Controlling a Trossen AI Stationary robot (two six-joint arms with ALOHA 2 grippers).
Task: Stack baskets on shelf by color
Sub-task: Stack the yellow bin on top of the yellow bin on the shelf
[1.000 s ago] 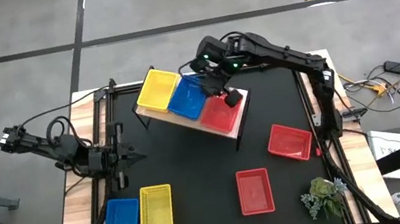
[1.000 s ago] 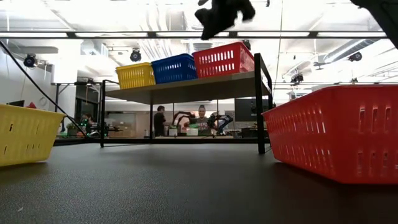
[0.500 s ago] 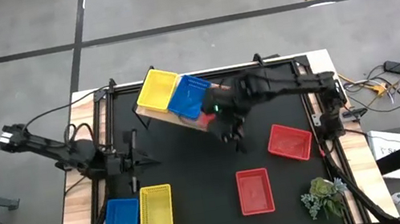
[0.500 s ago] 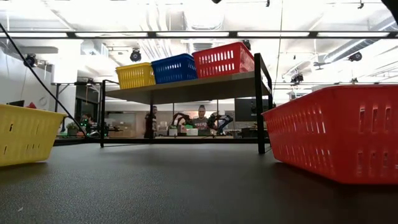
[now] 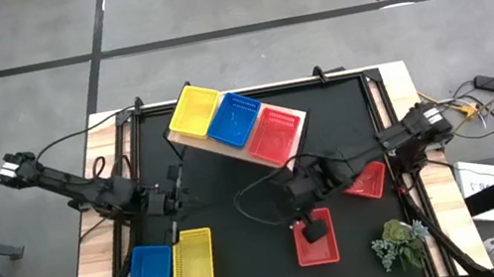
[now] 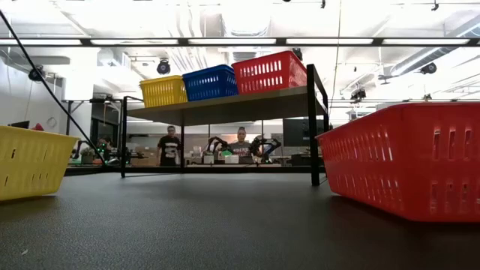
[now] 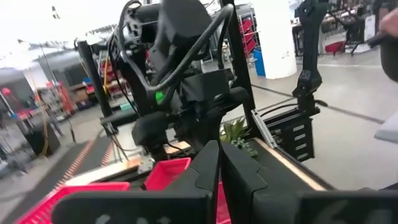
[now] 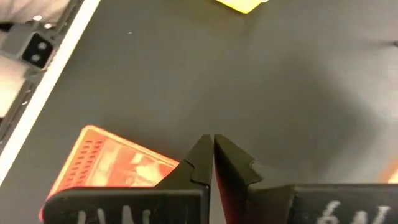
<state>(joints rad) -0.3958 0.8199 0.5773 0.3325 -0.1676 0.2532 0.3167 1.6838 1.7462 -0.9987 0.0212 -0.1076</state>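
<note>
Baskets: a loose red basket [image 5: 315, 237] lies right under the right gripper [image 5: 312, 230], long axis running away from the shelf [image 5: 300, 140].
High view: the left gripper [image 5: 175, 211] hangs nearer the yellow basket [image 5: 192, 256]. Low view: three baskets sit on the shelf. Left wrist view: its fingers are pressed together. Right wrist view: fingers pressed together, holding nothing, above the red basket.

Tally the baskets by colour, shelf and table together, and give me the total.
Yellow baskets: 2, one on the shelf at, one on the table at.
Blue baskets: 2, at and.
Red baskets: 3, at and.
Total: 7 baskets visible.
</note>
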